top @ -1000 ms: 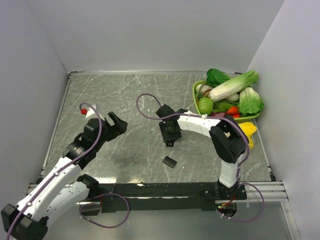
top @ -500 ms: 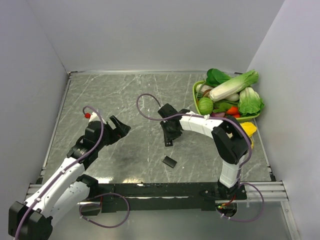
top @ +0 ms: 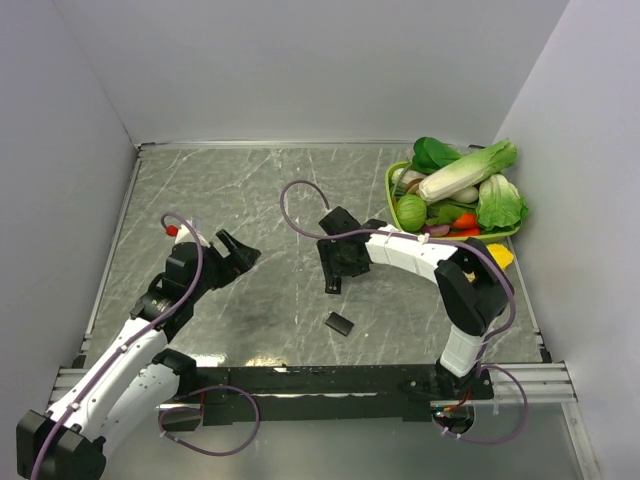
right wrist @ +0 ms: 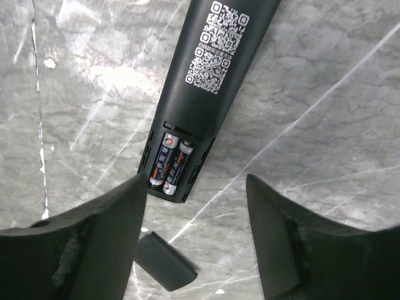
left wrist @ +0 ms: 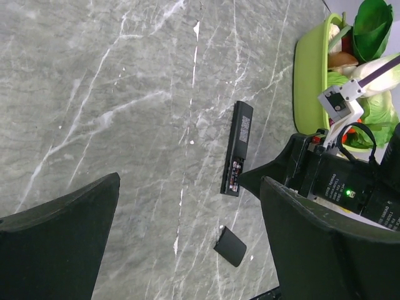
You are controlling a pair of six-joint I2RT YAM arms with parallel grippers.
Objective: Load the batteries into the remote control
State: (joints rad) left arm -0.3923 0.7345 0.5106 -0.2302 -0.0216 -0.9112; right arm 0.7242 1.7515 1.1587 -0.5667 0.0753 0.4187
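Observation:
The remote control [right wrist: 209, 81] lies back-up on the marble table, its compartment uncovered. Two batteries [right wrist: 172, 164] sit side by side inside that compartment. My right gripper [right wrist: 194, 231] hovers open just past the remote's compartment end, with nothing between its fingers; its left fingertip is close to the remote's corner. In the top view the right gripper [top: 338, 262] hides most of the remote [top: 331, 286]. My left gripper [left wrist: 187, 250] is wide open and empty, well to the left of the remote [left wrist: 237, 148]; in the top view the left gripper [top: 240, 255] is also away from it.
A small flat black cover piece [top: 340, 323] lies loose on the table near the remote's compartment end; the cover [right wrist: 165, 261] also shows between my right fingers' tips. A green basket [top: 391, 190] of toy vegetables stands at the right rear. Walls enclose the table.
The right gripper's jaws closed somewhat, then spread wider, and the wrist shifted slightly over the remote. The left arm drew in a little and now holds still.

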